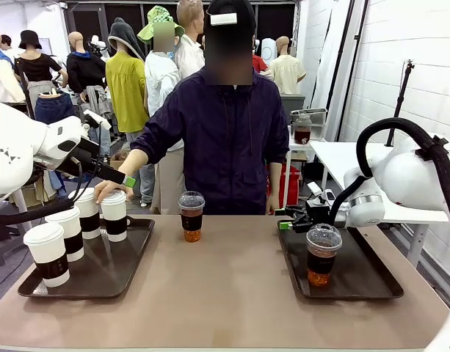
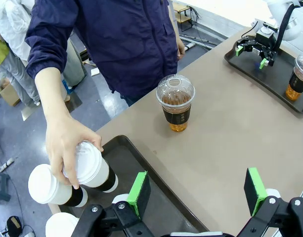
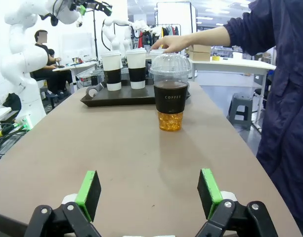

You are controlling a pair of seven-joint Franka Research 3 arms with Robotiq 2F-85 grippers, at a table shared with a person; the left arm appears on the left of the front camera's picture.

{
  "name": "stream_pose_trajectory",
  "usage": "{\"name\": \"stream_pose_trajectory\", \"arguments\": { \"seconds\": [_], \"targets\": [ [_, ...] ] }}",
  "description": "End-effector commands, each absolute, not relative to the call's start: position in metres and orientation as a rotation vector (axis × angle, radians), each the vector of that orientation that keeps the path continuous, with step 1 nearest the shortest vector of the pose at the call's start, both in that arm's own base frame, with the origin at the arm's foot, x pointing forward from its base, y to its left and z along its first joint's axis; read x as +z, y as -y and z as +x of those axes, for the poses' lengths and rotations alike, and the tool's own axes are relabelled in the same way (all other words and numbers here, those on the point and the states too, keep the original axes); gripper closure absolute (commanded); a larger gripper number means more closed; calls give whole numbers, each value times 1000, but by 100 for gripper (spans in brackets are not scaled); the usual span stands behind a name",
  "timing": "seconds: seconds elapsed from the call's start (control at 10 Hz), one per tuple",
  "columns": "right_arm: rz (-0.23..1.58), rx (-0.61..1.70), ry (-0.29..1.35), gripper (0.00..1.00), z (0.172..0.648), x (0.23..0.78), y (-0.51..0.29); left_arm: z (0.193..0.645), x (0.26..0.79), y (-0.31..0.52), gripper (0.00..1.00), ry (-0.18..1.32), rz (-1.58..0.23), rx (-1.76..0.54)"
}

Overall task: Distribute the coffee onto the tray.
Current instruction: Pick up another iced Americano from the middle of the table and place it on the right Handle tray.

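Several white lidded coffee cups with dark sleeves [image 1: 67, 233] stand on the left tray [image 1: 129, 268]. The person's hand [image 2: 67, 143] grips the lid of the farthest one [image 2: 92, 168]. One clear dome-lidded cup [image 1: 191, 216] [image 2: 176, 101] [image 3: 171, 98] stands on the bare table between the trays. Another clear cup [image 1: 322, 254] sits on the right tray [image 1: 371, 282]. My left gripper [image 1: 125, 180] [image 2: 196, 190] hangs open above the left tray's inner edge. My right gripper [image 1: 289, 220] [image 3: 150, 193] is open and low at the right tray's far left corner, aimed at the middle cup.
The person stands at the far side of the table, one arm stretched over the left tray. The brown table [image 1: 225, 293] lies bare between the trays and toward the front edge. Other tables and people are farther back.
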State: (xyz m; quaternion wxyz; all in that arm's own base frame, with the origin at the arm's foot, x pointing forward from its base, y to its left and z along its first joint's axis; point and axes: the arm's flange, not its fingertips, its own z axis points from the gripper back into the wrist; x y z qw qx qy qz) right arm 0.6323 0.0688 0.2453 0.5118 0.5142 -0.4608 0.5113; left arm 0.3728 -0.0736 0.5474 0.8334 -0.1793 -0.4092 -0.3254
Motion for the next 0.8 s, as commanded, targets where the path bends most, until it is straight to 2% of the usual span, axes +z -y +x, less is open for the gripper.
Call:
{"name": "stream_pose_trajectory", "arguments": {
  "seconds": [0.0, 0.4, 0.7],
  "targets": [
    [1224, 1197, 1142, 0, 641, 249, -82, 373, 547, 72, 0, 866, -390, -687],
    [1231, 1194, 1168, 0, 648, 256, -122, 373, 547, 72, 0, 866, -390, -687],
    [1273, 1254, 1117, 0, 658, 254, -152, 373, 547, 72, 0, 866, -390, -687]
  ]
}}
